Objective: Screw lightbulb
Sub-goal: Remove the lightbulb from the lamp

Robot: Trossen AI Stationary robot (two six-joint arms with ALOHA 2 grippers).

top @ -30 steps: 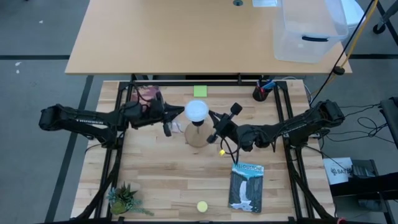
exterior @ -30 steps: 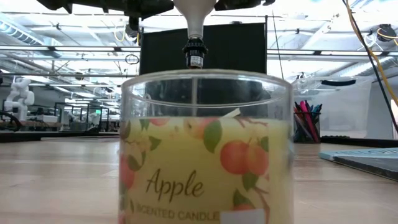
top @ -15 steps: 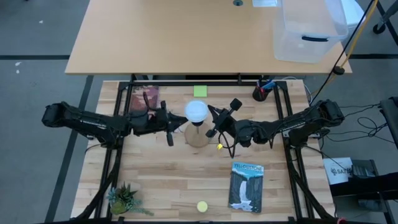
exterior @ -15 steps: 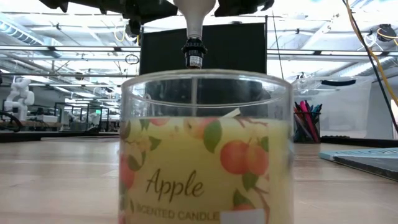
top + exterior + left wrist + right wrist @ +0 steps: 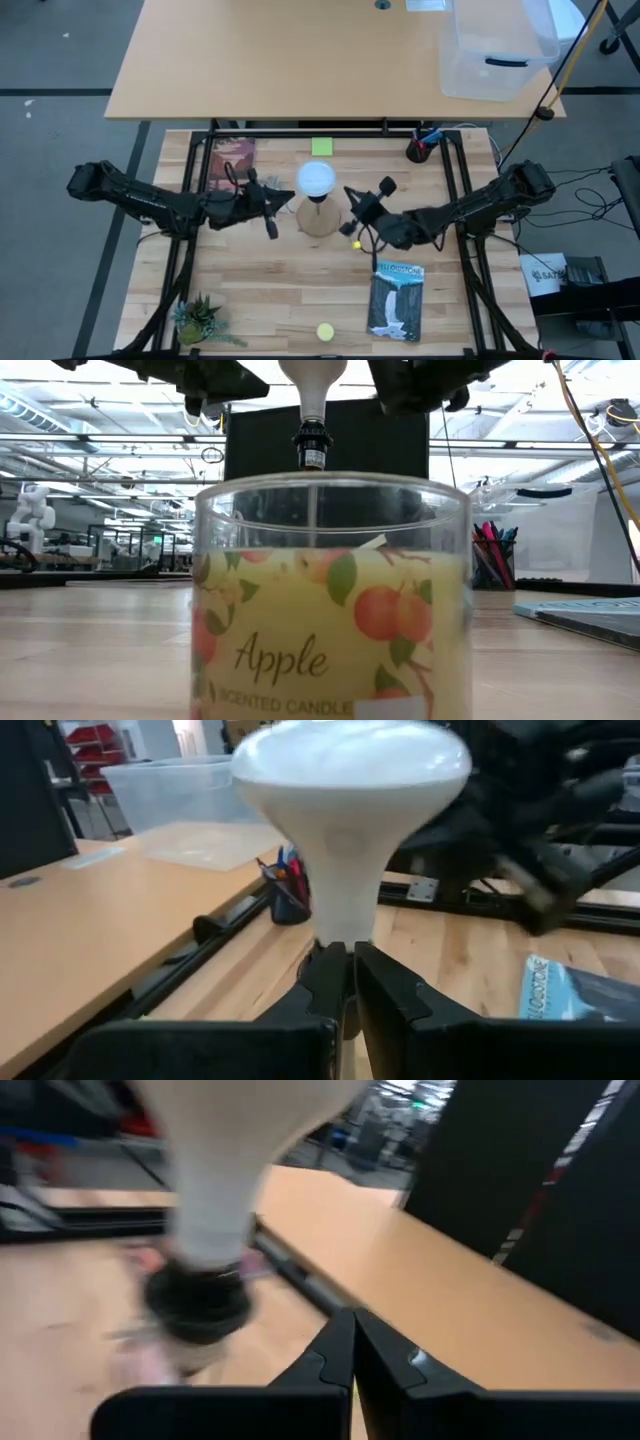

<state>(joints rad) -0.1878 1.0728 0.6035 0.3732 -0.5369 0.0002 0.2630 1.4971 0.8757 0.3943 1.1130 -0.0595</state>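
Both hands came down since a second ago: left hand (image 5: 271,203) and right hand (image 5: 352,207) fingers together, flanking the lightbulb (image 5: 316,179), upright in its wooden base (image 5: 318,221). Looks seated.

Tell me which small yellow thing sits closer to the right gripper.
The yellow piece fixed to the right gripper itself. The other yellow piece lies far off at the table's near edge, left of the book.

Candle jar (image 5: 330,600): "Apple", "SCENTED CANDLE"; book (image 5: 396,300) cover title "YELLOWSTONE".
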